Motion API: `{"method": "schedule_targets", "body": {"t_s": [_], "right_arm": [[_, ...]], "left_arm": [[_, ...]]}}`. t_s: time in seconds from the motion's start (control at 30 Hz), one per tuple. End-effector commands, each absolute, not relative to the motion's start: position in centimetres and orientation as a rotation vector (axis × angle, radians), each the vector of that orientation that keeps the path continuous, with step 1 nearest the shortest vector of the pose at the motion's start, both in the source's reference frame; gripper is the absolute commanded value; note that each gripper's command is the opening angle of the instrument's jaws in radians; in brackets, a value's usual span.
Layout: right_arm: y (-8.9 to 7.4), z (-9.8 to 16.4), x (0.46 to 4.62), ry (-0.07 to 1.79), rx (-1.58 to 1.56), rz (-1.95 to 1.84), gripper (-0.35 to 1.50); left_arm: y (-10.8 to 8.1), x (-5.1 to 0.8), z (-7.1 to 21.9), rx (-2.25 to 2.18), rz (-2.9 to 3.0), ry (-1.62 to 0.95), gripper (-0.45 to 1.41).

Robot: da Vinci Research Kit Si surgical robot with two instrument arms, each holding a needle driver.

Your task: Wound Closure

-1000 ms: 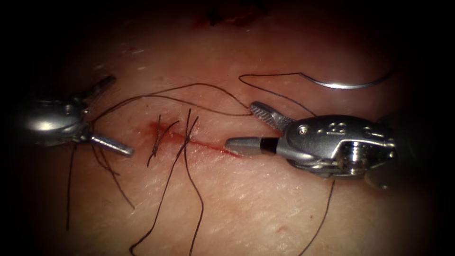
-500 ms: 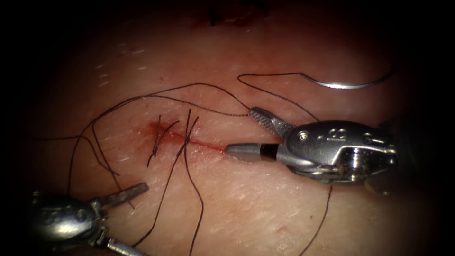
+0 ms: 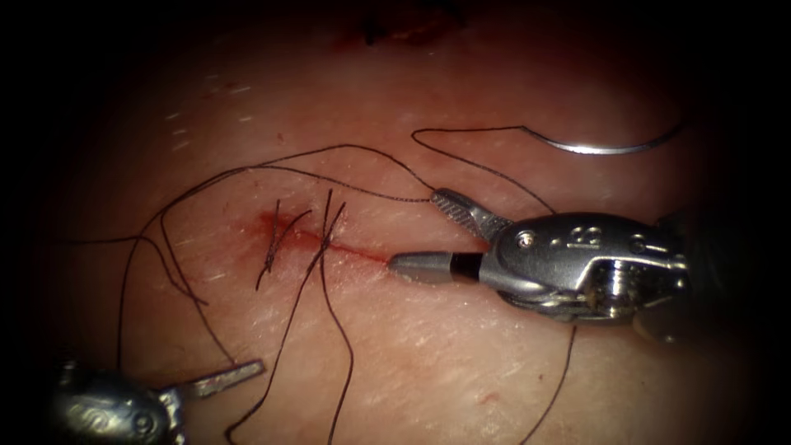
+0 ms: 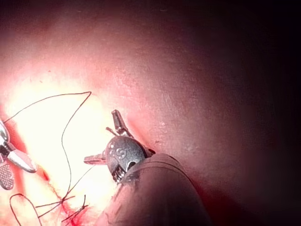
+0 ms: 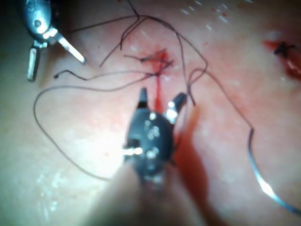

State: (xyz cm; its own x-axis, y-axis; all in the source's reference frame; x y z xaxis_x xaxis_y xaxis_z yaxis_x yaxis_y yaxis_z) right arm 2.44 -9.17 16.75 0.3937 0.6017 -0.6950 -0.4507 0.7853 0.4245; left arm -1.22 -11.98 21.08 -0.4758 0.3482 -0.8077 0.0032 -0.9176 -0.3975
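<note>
The curved needle (image 3: pixel 606 149) lies free on the tissue (image 3: pixel 461 371) above and right of the cut (image 3: pixel 354 251), not in the tissue; in the right wrist view the needle (image 5: pixel 264 189) also lies loose. Its thread (image 3: pixel 346 148) loops left over the cut and trails past two stitches (image 3: pixel 325 235). My right tool (image 3: pixel 413 230) is at the cut's right end, jaws open and holding nothing, thread running by its upper jaw; its jaws (image 5: pixel 161 98) straddle the cut line. My left tool (image 3: pixel 216 381) is low and left of the cut, open (image 4: pixel 101 139) and holding nothing.
Cut thread ends (image 3: pixel 276 239) stick up from the stitches, and long loose strands (image 3: pixel 342 363) run down the near tissue. A second dark red wound (image 3: pixel 395 33) lies at the far edge. Red fluid (image 3: pixel 268 221) stains the cut's left end.
My left tool has moved from beside the thread left of the cut down to the lower left edge. The right tool has crept slightly left. The needle has not moved.
</note>
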Motion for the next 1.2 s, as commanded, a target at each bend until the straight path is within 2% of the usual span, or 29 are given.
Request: {"method": "schedule_targets", "body": {"t_s": [0.03,0.3,0.4,0.5,0.6,0.63,0.67,0.7,0.73,0.9,1.2], "right_arm": [[-9.30,16.75,2.52,0.956,0.184,0.674,1.48],[-9.31,16.74,2.53,0.956,0.185,0.675,1.48],[-9.30,16.74,2.52,0.956,0.185,0.675,1.48],[-9.30,16.75,2.52,0.956,0.185,0.675,1.48],[-9.30,16.75,2.52,0.956,0.185,0.675,1.48],[-9.30,16.75,2.52,0.956,0.185,0.675,1.48],[-9.30,16.75,2.52,0.956,0.185,0.675,1.48],[-9.30,16.75,2.52,0.956,0.185,0.675,1.48],[-9.30,16.75,2.52,0.956,0.185,0.675,1.48],[-9.28,16.74,2.50,0.956,0.186,0.675,1.48],[-9.24,16.70,2.49,0.952,0.191,0.679,1.48]], "left_arm": [[-12.15,-1.32,21.14,-1.450,2.517,-0.523,1.06],[-12.32,-1.26,21.43,-1.331,2.645,-0.539,1.04],[-12.39,-1.23,21.47,-1.344,2.663,-0.561,0.99],[-12.39,-1.22,21.47,-1.351,2.677,-0.571,0.84],[-12.35,-1.21,21.47,-1.350,2.678,-0.578,0.46],[-12.33,-1.22,21.46,-1.351,2.677,-0.580,0.24],[-12.29,-1.21,21.43,-1.359,2.685,-0.581,-0.33],[-12.29,-1.21,21.43,-1.359,2.685,-0.581,-0.33],[-12.27,-1.20,21.42,-1.378,2.678,-0.577,-0.45],[-12.11,-1.11,21.28,-1.457,2.635,-0.415,-0.45],[-11.83,-0.92,21.11,-1.452,2.593,-0.305,-0.45]]}}
